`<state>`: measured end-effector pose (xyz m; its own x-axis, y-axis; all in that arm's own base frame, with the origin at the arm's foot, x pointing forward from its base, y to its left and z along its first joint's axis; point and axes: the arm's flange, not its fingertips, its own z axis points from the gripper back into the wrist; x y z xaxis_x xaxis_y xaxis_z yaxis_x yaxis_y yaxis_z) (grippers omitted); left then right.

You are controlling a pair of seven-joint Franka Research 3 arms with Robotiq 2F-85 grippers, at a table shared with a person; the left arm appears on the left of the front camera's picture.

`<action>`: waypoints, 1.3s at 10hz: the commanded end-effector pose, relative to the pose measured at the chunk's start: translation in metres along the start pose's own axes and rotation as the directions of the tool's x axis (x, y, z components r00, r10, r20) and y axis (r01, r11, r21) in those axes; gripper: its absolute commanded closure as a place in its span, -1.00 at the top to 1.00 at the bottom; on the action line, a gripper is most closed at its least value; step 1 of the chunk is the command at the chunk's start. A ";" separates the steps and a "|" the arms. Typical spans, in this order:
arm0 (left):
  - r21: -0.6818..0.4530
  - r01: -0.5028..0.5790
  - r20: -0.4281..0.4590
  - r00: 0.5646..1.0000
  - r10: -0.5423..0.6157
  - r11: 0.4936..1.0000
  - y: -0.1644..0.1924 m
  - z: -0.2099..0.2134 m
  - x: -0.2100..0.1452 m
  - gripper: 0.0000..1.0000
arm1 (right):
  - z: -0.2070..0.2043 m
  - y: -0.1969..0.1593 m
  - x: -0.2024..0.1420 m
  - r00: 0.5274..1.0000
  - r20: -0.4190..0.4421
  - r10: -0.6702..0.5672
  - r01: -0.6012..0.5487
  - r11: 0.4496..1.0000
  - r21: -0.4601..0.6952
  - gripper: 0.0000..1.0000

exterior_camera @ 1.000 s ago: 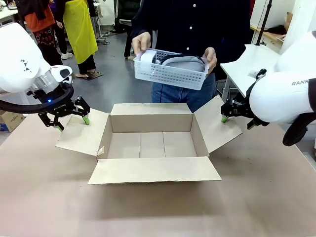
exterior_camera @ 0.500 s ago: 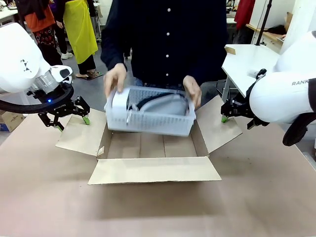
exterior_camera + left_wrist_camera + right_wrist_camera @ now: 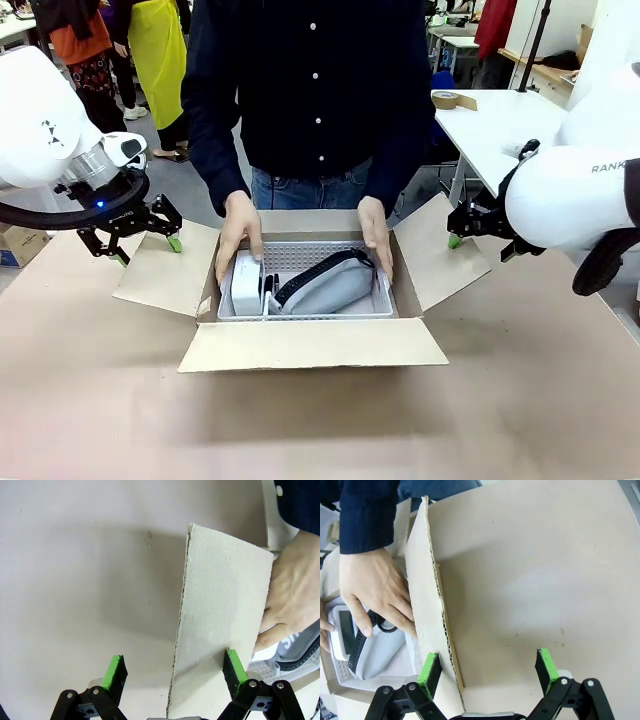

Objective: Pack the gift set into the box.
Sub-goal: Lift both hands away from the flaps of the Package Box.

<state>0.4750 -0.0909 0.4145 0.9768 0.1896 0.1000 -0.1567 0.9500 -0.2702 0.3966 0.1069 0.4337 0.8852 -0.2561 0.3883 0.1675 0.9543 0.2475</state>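
The big brown box point(image 3: 300, 345) lies open in the middle of the table, all four flaps spread. Inside rests the gift set: a white perforated basket point(image 3: 300, 258) holding a small white box point(image 3: 246, 283) and a grey pouch point(image 3: 330, 285) with a black strap. The person's hands point(image 3: 240, 235) grip both ends of the basket. My left gripper point(image 3: 148, 250) hangs open over the left flap; in the left wrist view, the gripper point(image 3: 174, 670) straddles the flap's edge point(image 3: 182, 605). My right gripper point(image 3: 480, 240) is open at the right flap; the wrist view has it point(image 3: 487, 667) astride that flap's edge point(image 3: 435, 595).
The person stands close against the far side of the box. A white side table point(image 3: 500, 120) with a tape roll point(image 3: 446, 99) is at the back right. A small carton point(image 3: 20, 245) sits on the floor at the far left. Brown tabletop point(image 3: 300, 420) stretches in front.
The person has lowered the basket from waist height down into the box and leaned in over it. Neither arm has moved.
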 end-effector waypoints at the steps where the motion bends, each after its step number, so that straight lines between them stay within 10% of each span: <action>1: 0.013 -0.008 -0.003 1.000 0.008 1.000 0.000 0.003 -0.001 1.00 | 0.003 0.004 0.002 1.000 0.005 -0.018 0.019 1.000 -0.022 1.00; 8: 0.000 0.000 0.000 1.000 0.000 1.000 0.000 0.000 0.000 1.00 | 0.000 0.000 0.000 1.000 0.000 0.000 0.000 1.000 0.000 1.00; 9: -0.164 0.053 -0.045 0.997 -0.062 0.985 0.026 0.035 0.004 1.00 | 0.031 -0.020 0.012 0.997 -0.078 -0.026 0.043 0.973 0.226 1.00; 11: -0.698 0.053 -0.125 0.973 -0.195 0.714 0.136 0.099 0.002 1.00 | 0.116 -0.131 0.022 0.948 -0.235 -0.213 0.317 0.688 0.653 1.00; 13: -0.958 -0.053 -0.076 0.995 -0.071 0.283 0.215 0.077 -0.004 1.00 | 0.114 -0.229 -0.008 0.852 -0.411 -0.324 0.517 0.396 0.759 1.00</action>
<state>0.4126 0.1052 0.4757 0.9735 0.1529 0.1701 0.0607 0.5444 -0.8366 0.3227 -0.0847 0.5203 0.8876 -0.4309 0.1627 0.0901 0.5087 0.8562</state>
